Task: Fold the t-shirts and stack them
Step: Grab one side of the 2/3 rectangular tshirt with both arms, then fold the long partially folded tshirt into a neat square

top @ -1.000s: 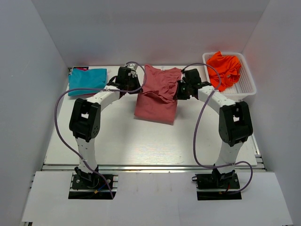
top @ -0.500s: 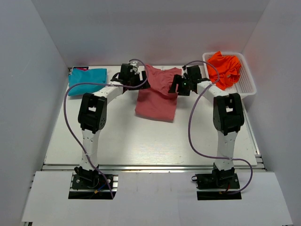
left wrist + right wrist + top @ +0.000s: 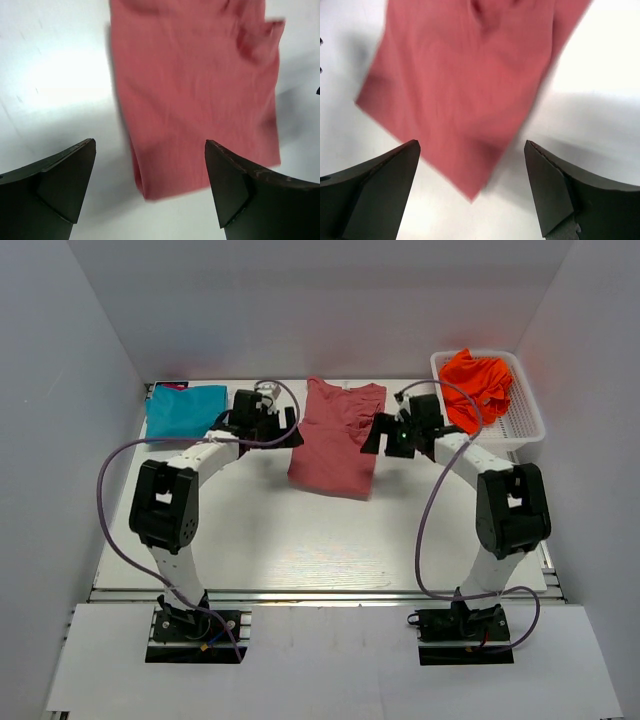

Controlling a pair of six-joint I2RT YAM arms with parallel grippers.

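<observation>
The salmon t-shirt (image 3: 335, 440) lies folded lengthwise on the white table (image 3: 260, 530), its collar end toward the back wall. My left gripper (image 3: 291, 430) hovers just off its left edge, jaws wide open and empty; in the left wrist view the left gripper (image 3: 150, 145) looks down on the salmon t-shirt's (image 3: 195, 90) folded corner. My right gripper (image 3: 373, 436) hangs at the right edge, also open and empty, and the right gripper (image 3: 471, 145) sees the salmon t-shirt (image 3: 465, 85) below. The folded teal t-shirt (image 3: 185, 412) rests at the back left. The orange t-shirt (image 3: 478, 385) is bunched in the basket.
The white mesh basket (image 3: 522, 427) stands at the back right corner, close behind my right arm. White walls close in the table on three sides. A small dark pink item (image 3: 170, 386) peeks out behind the teal t-shirt.
Both grippers have gone from shut to open, let go of the salmon t-shirt and drawn outward to its sides. The shirt's upper layer has settled flat.
</observation>
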